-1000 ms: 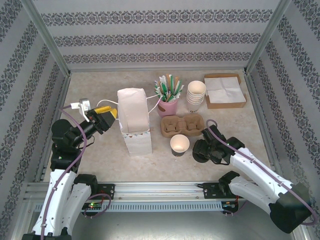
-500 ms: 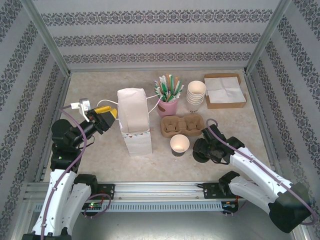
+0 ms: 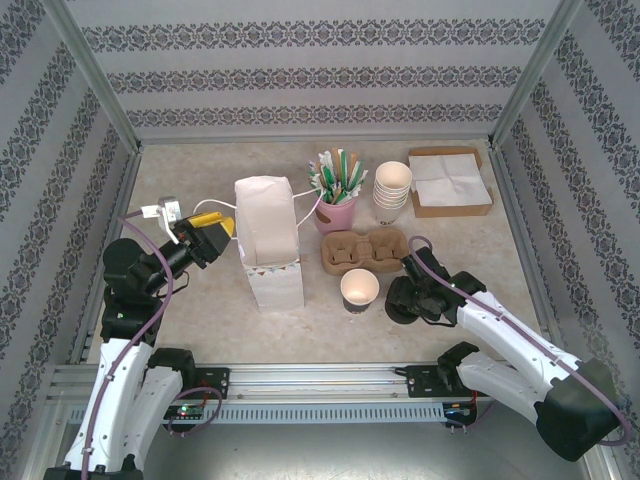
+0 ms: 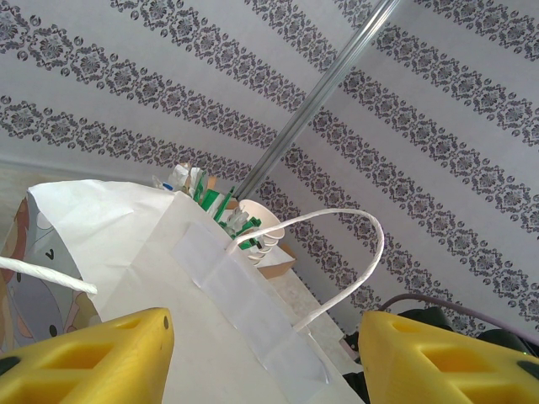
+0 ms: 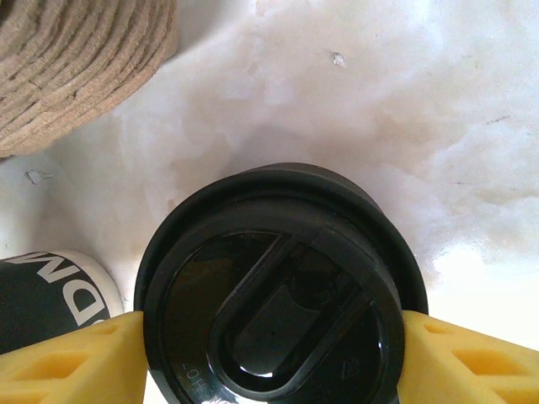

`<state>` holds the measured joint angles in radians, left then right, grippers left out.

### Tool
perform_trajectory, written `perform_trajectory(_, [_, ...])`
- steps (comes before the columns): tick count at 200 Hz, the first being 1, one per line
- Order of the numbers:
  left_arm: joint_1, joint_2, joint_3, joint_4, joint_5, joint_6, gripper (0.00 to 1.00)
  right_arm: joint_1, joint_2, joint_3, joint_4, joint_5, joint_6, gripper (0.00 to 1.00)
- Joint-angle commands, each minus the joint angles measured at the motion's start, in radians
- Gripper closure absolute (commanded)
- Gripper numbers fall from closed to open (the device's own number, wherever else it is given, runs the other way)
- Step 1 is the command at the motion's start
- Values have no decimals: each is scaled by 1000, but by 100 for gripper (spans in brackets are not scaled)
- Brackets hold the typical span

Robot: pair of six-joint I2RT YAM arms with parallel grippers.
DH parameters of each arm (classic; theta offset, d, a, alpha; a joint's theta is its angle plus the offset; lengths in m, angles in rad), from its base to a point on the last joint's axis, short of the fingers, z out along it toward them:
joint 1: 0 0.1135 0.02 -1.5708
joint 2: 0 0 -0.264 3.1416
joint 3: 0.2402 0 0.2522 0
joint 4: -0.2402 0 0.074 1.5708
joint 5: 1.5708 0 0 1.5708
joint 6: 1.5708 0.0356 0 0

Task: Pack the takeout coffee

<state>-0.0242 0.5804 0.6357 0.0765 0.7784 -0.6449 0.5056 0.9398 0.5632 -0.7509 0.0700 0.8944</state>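
Observation:
A black plastic lid (image 5: 278,278) tops a low stack of lids on the table, and my right gripper (image 5: 274,349) is closing on it, one yellow finger at each side. From above, the right gripper (image 3: 405,298) hangs low just right of a lidless paper cup (image 3: 360,287) with a dark sleeve. That cup (image 5: 42,295) edges into the right wrist view at the lower left. A capped takeout coffee is out of view. My left gripper (image 3: 212,230) is open beside the white paper bag (image 3: 268,235). In the left wrist view the bag (image 4: 126,252) and its handle lie ahead of the left gripper (image 4: 265,353).
A brown pulp cup carrier (image 3: 365,250) lies behind the open cup. Behind it stand a pink cup of straws (image 3: 336,205), a stack of cream cups (image 3: 392,190) and a cardboard napkin box (image 3: 450,182). Patterned walls close the table on three sides.
My right gripper's fingers are closing in on the black lid, and that arm has shifted slightly. The left arm and the bag have not moved.

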Motion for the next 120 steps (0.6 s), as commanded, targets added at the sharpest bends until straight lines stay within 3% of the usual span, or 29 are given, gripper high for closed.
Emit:
perform_trajectory(1, [1, -13, -8, 51, 15, 0, 39, -19, 1, 18, -43, 43, -36, 32])
perform_trajectory(120, [1, -10, -11, 54, 15, -2, 39, -53, -63, 123, -160, 50, -107, 33])
